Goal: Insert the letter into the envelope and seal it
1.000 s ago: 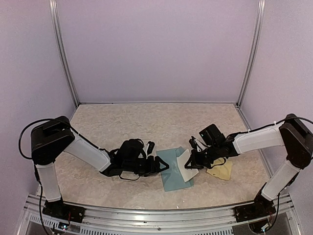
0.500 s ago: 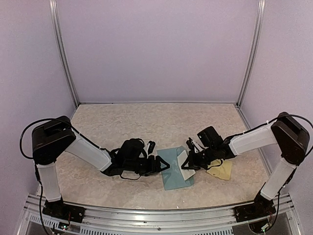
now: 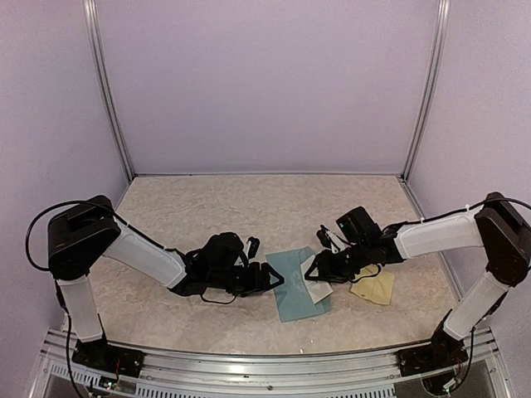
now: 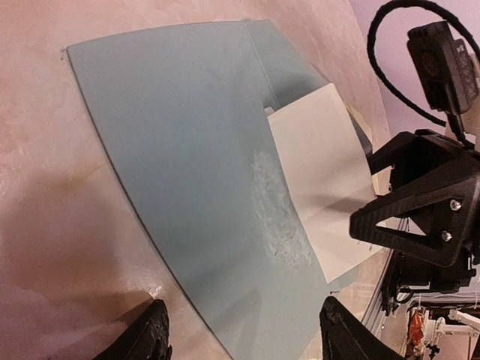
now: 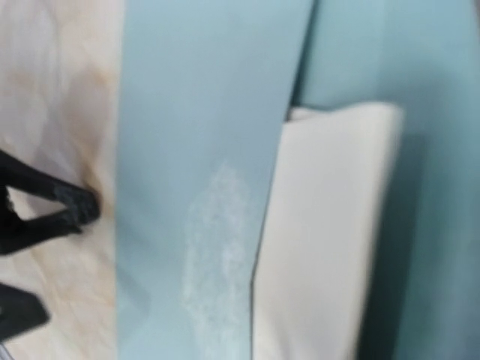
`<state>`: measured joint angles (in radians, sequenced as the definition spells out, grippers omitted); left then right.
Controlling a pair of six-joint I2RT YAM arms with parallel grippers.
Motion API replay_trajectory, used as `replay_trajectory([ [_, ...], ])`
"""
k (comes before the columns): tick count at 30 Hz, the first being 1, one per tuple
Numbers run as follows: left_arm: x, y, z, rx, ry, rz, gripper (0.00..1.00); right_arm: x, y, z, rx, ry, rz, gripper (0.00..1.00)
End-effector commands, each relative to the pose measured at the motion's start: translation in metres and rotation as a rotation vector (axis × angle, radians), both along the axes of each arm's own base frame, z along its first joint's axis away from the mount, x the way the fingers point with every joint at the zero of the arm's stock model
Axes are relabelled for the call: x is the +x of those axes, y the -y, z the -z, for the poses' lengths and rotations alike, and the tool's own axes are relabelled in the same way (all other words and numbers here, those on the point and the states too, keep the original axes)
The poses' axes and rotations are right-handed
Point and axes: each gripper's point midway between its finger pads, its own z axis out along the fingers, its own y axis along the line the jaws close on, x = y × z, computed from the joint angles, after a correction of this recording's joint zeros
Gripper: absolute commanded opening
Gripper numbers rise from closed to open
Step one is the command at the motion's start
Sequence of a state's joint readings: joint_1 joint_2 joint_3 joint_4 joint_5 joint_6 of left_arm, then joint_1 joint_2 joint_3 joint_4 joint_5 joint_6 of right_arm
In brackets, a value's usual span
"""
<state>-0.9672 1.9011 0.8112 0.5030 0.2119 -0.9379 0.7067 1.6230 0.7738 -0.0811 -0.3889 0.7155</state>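
The teal envelope [image 3: 292, 286] lies flat on the table with its flap open toward the right; it fills the left wrist view [image 4: 187, 150] and the right wrist view [image 5: 202, 112]. The white letter [image 3: 316, 279] lies over the flap with its leading edge at the pocket's mouth [image 4: 319, 172] [image 5: 322, 225]. My right gripper [image 3: 322, 267] is opening at the letter's far edge [image 4: 409, 214]; its own fingers do not show in its wrist view. My left gripper [image 3: 270, 278] is open and low at the envelope's left edge [image 4: 247, 345], one finger [image 4: 154, 337] on each side.
A yellow-tan sticker sheet [image 3: 373, 288] lies on the table right of the envelope, under my right arm. The left gripper's fingertips [image 5: 71, 206] show at the left of the right wrist view. Metal posts and the walls bound the table.
My right gripper has brought the letter lower and flatter onto the envelope, its edge now at the pocket's mouth. My left gripper has barely moved.
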Motion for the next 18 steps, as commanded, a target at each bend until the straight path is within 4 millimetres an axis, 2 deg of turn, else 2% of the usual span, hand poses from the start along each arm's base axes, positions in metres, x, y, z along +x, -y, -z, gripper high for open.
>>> replay_trajectory([
  [1,0.005,-0.018,0.0,0.088,0.023,-0.039,0.65,0.002,0.01,-0.024,-0.071,0.089,-0.024,0.47],
  [4,0.006,-0.019,-0.007,0.081,0.03,-0.048,0.65,-0.002,0.017,-0.023,-0.115,0.107,-0.034,0.51],
  [9,0.002,-0.013,-0.007,0.068,0.021,-0.04,0.64,-0.005,0.026,-0.009,-0.183,0.099,-0.014,0.5],
  [13,-0.002,-0.007,0.001,0.073,0.006,-0.03,0.61,-0.007,0.028,0.002,-0.215,0.087,-0.011,0.43],
  [16,-0.004,-0.005,0.006,0.08,-0.001,-0.027,0.58,-0.008,0.028,0.007,-0.228,0.081,-0.013,0.32],
  [18,-0.005,-0.004,0.012,0.085,-0.011,-0.023,0.55,-0.008,0.029,0.011,-0.239,0.074,-0.01,0.29],
])
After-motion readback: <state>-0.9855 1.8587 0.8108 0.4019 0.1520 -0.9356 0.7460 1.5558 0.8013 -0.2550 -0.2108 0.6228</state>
